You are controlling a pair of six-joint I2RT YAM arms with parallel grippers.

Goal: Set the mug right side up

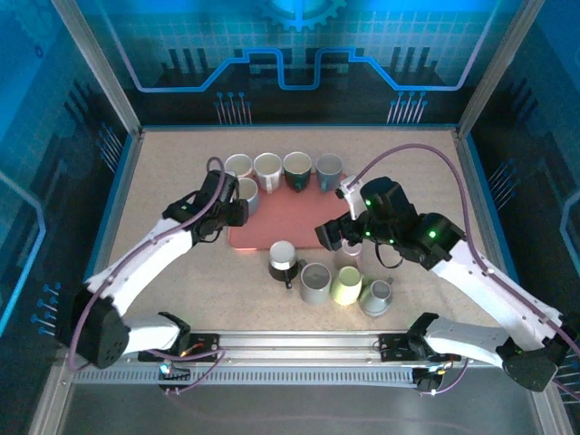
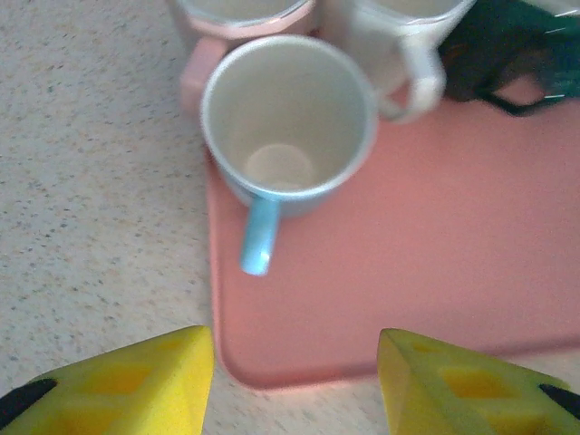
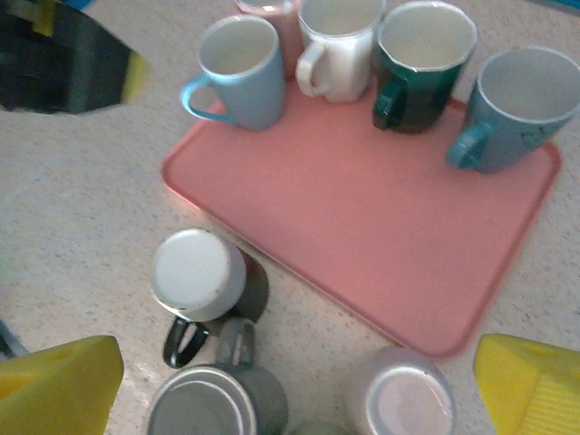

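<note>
- Your left tool: yellow fingers spread apart with nothing between them, low in the left wrist frame, over the tray's rounded lower-left corner.
- Pink tray lies flat on the speckled table.
- Light blue mug stands upright on the tray at upper centre, its handle pointing down-frame.
- Your right tool: fingers spread wide and empty, at the bottom corners of the right wrist frame.
- Dark mug sits mouth-down on the table with its pale base up and its handle at lower left. It is left of centre, just beside the tray's lower-left edge and not on the tray.
- Grey mug is just below the dark mug; you cannot tell whether they touch.
- Top view: the dark mug sits just below the tray, between your two tools.
</note>
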